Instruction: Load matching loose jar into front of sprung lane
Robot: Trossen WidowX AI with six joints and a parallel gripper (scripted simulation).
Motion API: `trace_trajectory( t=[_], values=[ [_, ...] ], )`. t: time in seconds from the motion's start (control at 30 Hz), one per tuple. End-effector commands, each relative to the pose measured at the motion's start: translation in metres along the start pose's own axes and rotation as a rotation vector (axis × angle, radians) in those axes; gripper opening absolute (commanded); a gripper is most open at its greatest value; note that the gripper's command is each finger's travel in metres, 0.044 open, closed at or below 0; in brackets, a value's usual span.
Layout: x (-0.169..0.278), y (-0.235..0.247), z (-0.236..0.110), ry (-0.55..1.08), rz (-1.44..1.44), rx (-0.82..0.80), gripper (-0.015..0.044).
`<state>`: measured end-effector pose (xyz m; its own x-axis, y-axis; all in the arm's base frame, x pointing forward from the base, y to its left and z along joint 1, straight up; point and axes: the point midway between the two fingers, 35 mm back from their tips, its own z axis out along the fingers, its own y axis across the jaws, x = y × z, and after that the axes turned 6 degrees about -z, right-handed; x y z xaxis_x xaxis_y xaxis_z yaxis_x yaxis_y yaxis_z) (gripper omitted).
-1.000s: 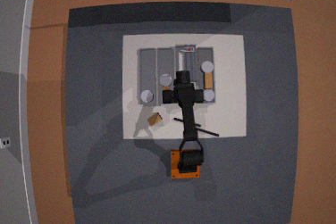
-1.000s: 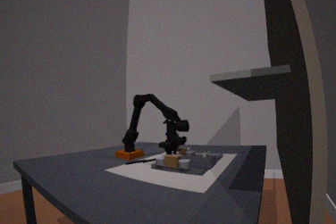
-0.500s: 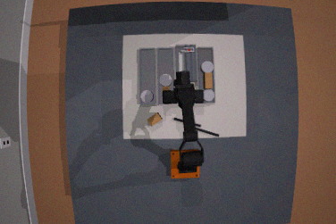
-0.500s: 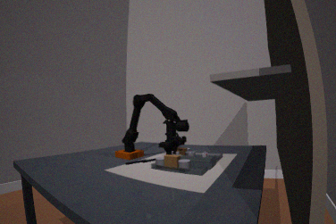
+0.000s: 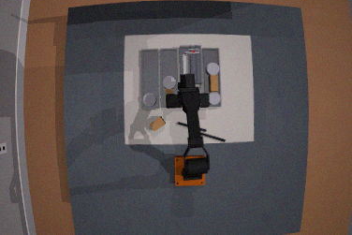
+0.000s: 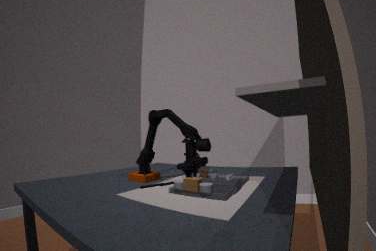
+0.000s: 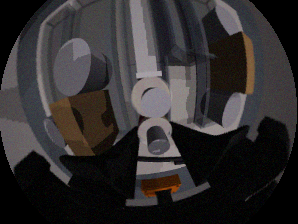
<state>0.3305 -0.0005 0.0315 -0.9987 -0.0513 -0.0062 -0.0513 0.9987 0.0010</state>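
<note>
My gripper [image 5: 187, 81] [image 6: 191, 170] [image 7: 153, 127] is shut on a small grey jar [image 7: 157, 135] and holds it at the front end of the sprung lane [image 5: 186, 63] [image 7: 139, 32], the third lane of the grey rack [image 5: 150, 60] [image 6: 235, 185]. A matching grey jar [image 7: 152, 102] stands in the lane just ahead of the held one; the two look close or touching. The pusher plate sits right behind the matching jar; a red mark [image 5: 191, 51] is near the lane's far end. In the top view the arm hides both jars.
Other lanes hold grey-lidded jars [image 5: 149, 99] [image 5: 168, 81] [image 5: 212, 68] [image 5: 214, 98] and a brown box [image 5: 214, 83]. A loose brown box [image 5: 157, 123] and a thin dark rod [image 5: 208, 135] lie on the white mat [image 5: 236, 121]. The arm's orange base [image 5: 190, 177] is in front.
</note>
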Motion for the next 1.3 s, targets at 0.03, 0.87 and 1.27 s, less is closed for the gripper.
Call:
trace_trajectory(
  t=[0.03,0.87,1.27],
  values=[
    [-0.0022,-0.0003,-0.0003,-0.015,-0.004,0.003,0.0],
    [0.0045,0.0005,0.0002,-0.014,-0.004,0.003,0.0],
    [0.0039,0.0005,0.0002,-0.014,-0.004,0.003,0.021]
  ],
)
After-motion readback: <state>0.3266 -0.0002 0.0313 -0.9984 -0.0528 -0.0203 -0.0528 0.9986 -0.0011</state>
